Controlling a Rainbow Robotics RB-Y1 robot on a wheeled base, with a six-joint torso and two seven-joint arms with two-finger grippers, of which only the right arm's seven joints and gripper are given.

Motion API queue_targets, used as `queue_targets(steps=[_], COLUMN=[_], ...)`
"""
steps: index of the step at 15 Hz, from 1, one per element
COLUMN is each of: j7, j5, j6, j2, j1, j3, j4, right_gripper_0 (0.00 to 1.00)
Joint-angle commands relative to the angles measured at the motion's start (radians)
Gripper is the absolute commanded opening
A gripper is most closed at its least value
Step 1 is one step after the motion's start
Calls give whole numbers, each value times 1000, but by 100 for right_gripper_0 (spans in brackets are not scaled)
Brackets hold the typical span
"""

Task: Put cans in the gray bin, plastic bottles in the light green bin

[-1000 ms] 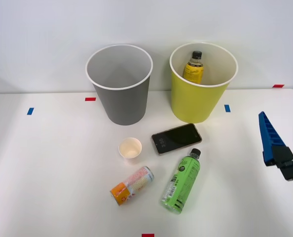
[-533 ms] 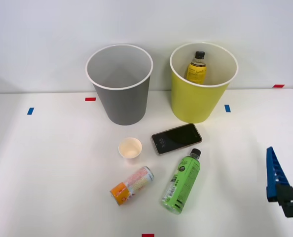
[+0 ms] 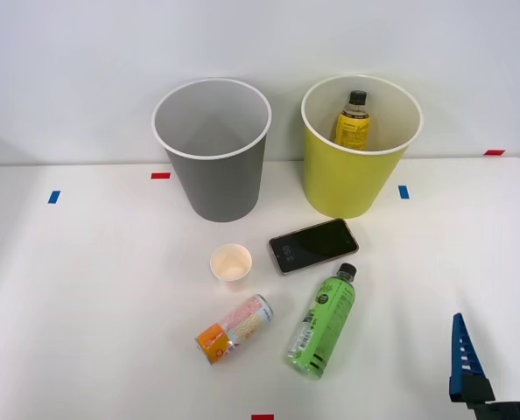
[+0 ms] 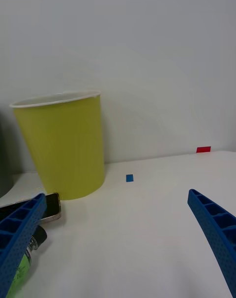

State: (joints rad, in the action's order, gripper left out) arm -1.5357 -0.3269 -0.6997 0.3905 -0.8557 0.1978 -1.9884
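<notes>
- Right gripper (image 4: 118, 239) well above worktop's front right corner, fingers spread wide, nothing between them
- Yellow bottle (image 3: 354, 120) upright inside light green bin (image 3: 352, 179)
- Green bottle (image 3: 322, 322) and can (image 3: 234, 328) lying near front edge
- Gray bin (image 3: 216, 179) at back edge

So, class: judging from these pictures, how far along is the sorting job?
Done: the yellow bottle stands inside the light green bin. In hand: nothing; the right gripper is open and empty, well above the table's near right. Left: the green bottle and the can lie on the table, and the gray bin looks empty.
</notes>
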Motion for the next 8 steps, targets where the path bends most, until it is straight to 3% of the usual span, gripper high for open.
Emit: queue_targets(steps=[1,5,8], j7=[3,12,31], j5=[37,65,154], j6=[0,42,75], j2=[-2,-27,-99], j1=[-6,27,55], j3=[5,25,6], j4=[26,26,28], right_gripper_0=[100,100,100])
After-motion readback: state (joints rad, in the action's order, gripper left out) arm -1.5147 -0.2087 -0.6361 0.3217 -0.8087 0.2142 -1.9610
